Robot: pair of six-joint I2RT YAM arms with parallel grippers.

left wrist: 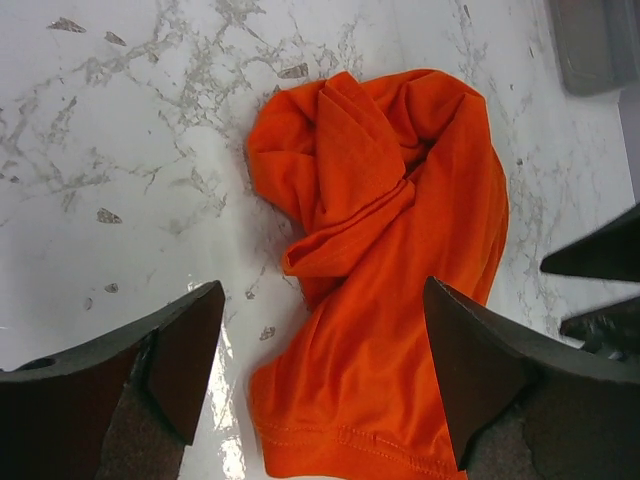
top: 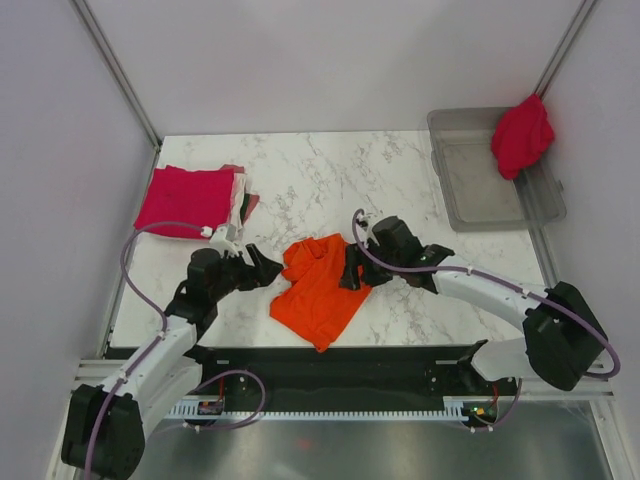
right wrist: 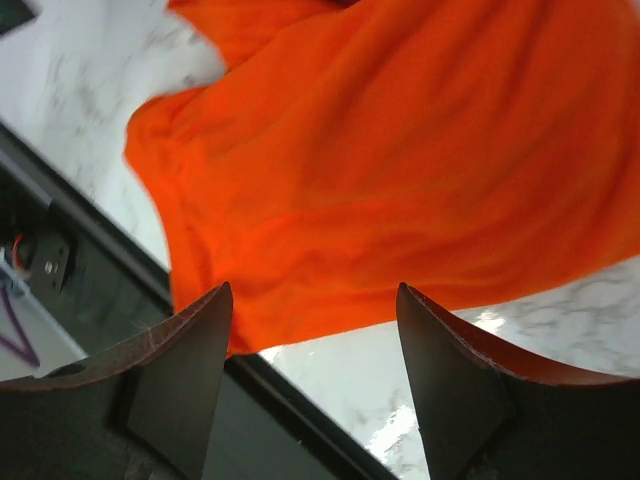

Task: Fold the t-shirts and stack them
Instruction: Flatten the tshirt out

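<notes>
On table (top: pixel 300 180) centre: one orange t-shirt (top: pixel 320 288) between left tool (top: pixel 268 266) and right tool (top: pixel 352 275), both released, empty.

Orange t-shirt (top: pixel 320 289), white-marbled table (top: pixel 330 170)

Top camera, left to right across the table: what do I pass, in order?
First the folded crimson t-shirt stack → left gripper → crumpled orange t-shirt → right gripper at its right edge → clear grey bin, with a crimson t-shirt draped over its far right corner.
</notes>
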